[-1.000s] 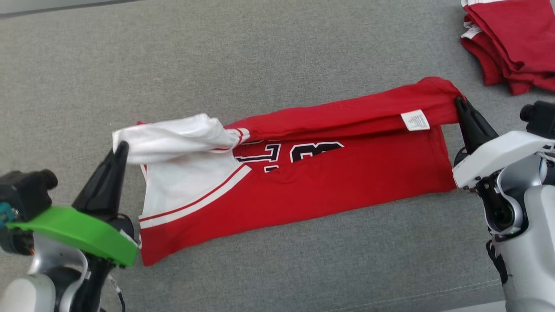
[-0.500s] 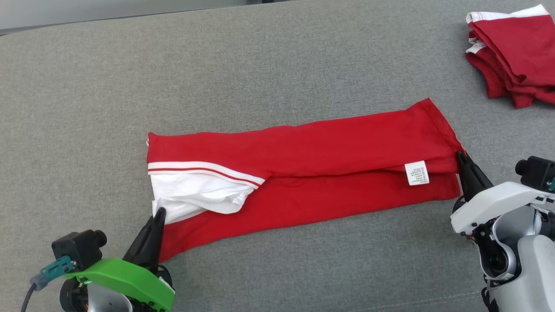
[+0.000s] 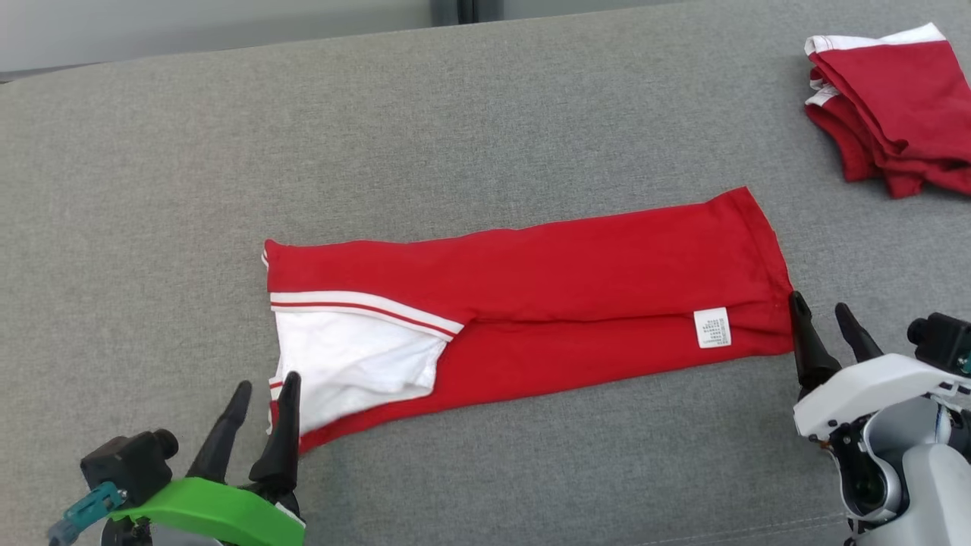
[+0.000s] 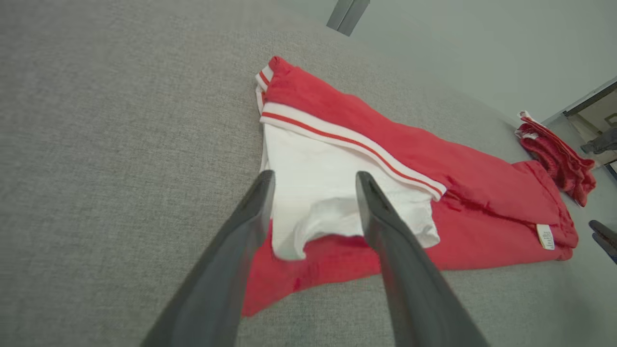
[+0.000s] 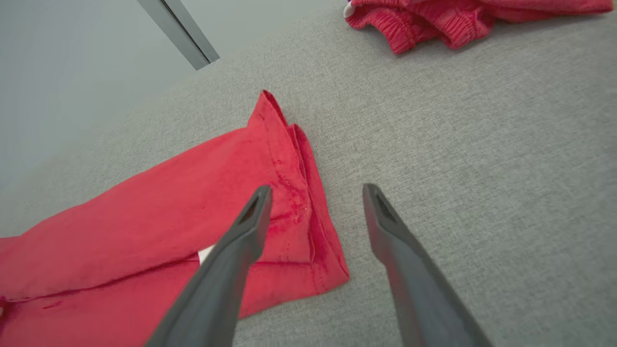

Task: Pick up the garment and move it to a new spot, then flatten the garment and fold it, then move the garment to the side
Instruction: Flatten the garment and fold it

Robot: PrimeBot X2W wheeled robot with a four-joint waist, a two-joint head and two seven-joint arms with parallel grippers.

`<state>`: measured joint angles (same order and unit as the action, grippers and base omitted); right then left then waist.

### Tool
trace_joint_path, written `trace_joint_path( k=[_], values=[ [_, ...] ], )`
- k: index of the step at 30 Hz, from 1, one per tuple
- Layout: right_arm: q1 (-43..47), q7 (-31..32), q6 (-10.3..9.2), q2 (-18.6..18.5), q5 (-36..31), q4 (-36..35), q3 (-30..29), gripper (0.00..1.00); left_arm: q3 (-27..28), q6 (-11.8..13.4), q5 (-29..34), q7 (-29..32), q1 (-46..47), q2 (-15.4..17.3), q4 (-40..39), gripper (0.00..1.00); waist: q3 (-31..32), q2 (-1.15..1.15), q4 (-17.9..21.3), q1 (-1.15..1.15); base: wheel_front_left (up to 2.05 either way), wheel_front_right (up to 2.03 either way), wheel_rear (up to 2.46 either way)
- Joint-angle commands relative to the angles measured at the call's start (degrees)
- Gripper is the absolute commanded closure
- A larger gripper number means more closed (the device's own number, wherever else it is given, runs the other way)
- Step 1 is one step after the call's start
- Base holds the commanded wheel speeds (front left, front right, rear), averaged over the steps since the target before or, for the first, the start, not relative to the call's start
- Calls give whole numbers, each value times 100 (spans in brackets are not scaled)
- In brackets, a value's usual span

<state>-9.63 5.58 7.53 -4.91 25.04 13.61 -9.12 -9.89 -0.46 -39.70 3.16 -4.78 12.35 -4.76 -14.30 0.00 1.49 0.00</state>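
A red garment (image 3: 576, 280) with a white sleeve panel (image 3: 345, 360) and red-and-white striping lies folded lengthwise into a long strip across the grey surface. A small white label (image 3: 711, 327) sits near its right end. My left gripper (image 3: 265, 387) stands open at the strip's lower left corner, its fingers (image 4: 385, 226) over the white panel (image 4: 332, 188) with nothing held. My right gripper (image 3: 823, 315) stands open just off the strip's right hem (image 5: 308, 212), holding nothing.
A stack of folded red garments (image 3: 891, 102) with white trim lies at the far right of the grey fabric surface (image 3: 485, 129), seen also as the stack (image 5: 448, 17) in the right wrist view. A pale wall runs behind the far edge.
Both grippers folded the upper layer down over the garment, then let go and opened. The black lettering is now covered. The camera has shifted, and the arms drew back slightly.
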Motion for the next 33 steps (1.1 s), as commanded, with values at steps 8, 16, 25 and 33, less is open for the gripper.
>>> trace_joint_path(
  k=[8,16,25,33],
  values=[
    [289,-281,-9,60,-80,-144,-360,0,115,239,359,-536,25,-104,-454,0,161,0,-108,0,0,0,0],
    [-128,-224,-9,55,-428,-7,-123,0,-57,362,927,-1182,343,-218,105,0,247,0,-136,0,0,0,0],
    [-746,504,-9,-242,-1119,837,124,0,-281,335,1066,-1389,676,-425,566,0,268,0,-282,0,0,0,0],
    [-1055,948,-9,-398,-1121,1737,212,0,-280,346,1012,-1437,753,-438,762,0,269,0,-449,0,0,0,0]
  ],
)
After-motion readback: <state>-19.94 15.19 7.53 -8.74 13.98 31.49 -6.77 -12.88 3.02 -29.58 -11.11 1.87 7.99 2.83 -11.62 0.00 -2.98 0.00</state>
